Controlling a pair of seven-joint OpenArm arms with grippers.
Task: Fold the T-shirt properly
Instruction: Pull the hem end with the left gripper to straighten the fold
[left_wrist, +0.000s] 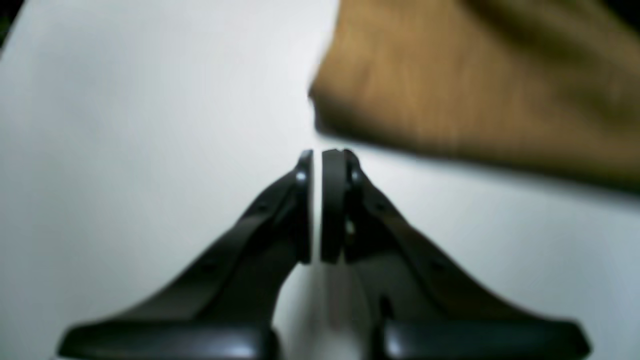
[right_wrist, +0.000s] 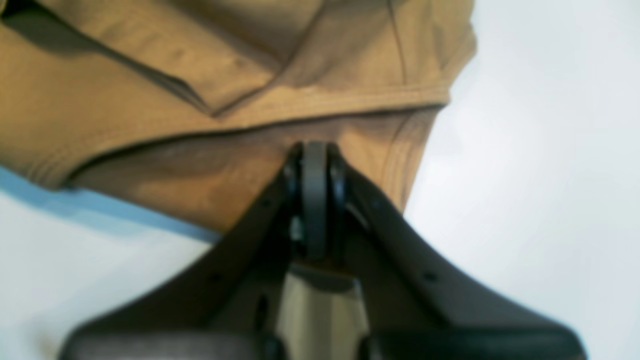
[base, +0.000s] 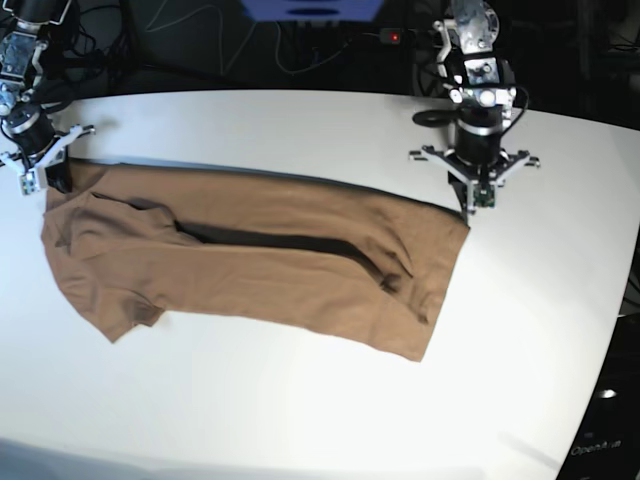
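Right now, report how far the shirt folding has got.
Done: the T-shirt lies on the table folded over lengthwise, one long crease across it. In hand: the right end effector is shut on a hem; the left end effector is shut beside the cloth, holding nothing. Left: folding it shorter into a compact stack.

A white table (base: 300, 420) stands brightly lit before a dark background strung with cables (base: 210, 25).

left gripper (left_wrist: 317, 160) closed (empty); right gripper (right_wrist: 315, 150) closed
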